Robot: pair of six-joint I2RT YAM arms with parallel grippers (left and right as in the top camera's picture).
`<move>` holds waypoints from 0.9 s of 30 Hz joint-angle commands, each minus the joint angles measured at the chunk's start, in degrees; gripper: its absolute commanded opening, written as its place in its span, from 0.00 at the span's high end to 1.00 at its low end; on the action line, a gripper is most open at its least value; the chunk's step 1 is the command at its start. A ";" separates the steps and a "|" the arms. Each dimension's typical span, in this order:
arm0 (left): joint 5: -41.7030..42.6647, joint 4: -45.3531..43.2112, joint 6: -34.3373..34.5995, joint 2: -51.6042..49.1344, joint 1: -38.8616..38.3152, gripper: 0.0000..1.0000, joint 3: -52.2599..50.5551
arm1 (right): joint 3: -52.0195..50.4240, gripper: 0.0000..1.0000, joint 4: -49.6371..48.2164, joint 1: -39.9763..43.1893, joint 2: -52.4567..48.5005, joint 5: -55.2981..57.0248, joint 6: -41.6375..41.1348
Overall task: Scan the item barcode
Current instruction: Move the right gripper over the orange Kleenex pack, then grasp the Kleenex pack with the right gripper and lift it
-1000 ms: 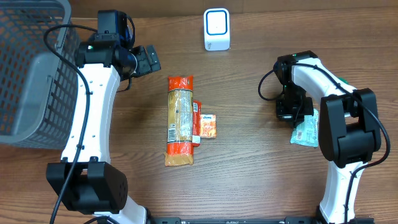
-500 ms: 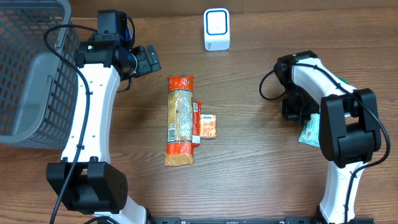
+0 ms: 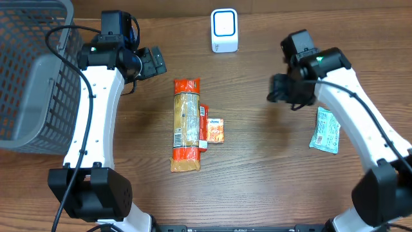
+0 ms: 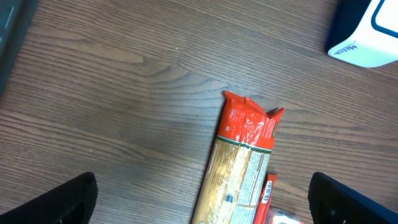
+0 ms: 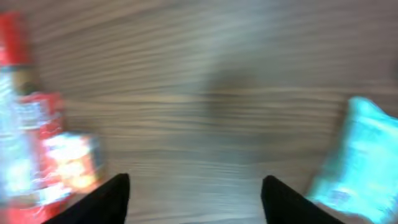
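A teal packet [image 3: 324, 130] lies flat on the table at the right, and it shows blurred at the right edge of the right wrist view [image 5: 357, 155]. My right gripper [image 3: 275, 89] hovers to its upper left, open [image 5: 196, 183], with only bare wood between its fingers. The white and blue barcode scanner [image 3: 224, 30] stands at the back centre. A long orange pasta bag [image 3: 186, 125] lies in the middle, with a thin red bar [image 3: 203, 127] and a small orange pack [image 3: 215, 130] beside it. My left gripper [image 3: 152, 62] stands wide open above the pasta bag's top end [image 4: 245, 130], holding nothing.
A grey wire basket [image 3: 32, 71] fills the far left. The scanner's corner [image 4: 367, 31] shows at the top right of the left wrist view. Bare wood lies between the pasta bag and the teal packet.
My right gripper has opened and let go of the teal packet, which now lies on the table. That arm has swung up and to the left. The left arm is still.
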State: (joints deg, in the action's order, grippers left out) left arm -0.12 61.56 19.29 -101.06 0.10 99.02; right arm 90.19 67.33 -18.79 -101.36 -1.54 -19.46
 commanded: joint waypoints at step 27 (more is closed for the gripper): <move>-0.48 -0.09 -0.66 -0.46 -0.13 0.00 0.17 | -30.34 0.92 -49.18 -21.99 -1.57 -3.50 -16.37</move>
State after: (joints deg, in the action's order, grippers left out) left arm -0.12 61.56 19.29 -101.06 0.10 99.02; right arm 61.78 19.35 -39.97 -102.85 -11.79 -31.48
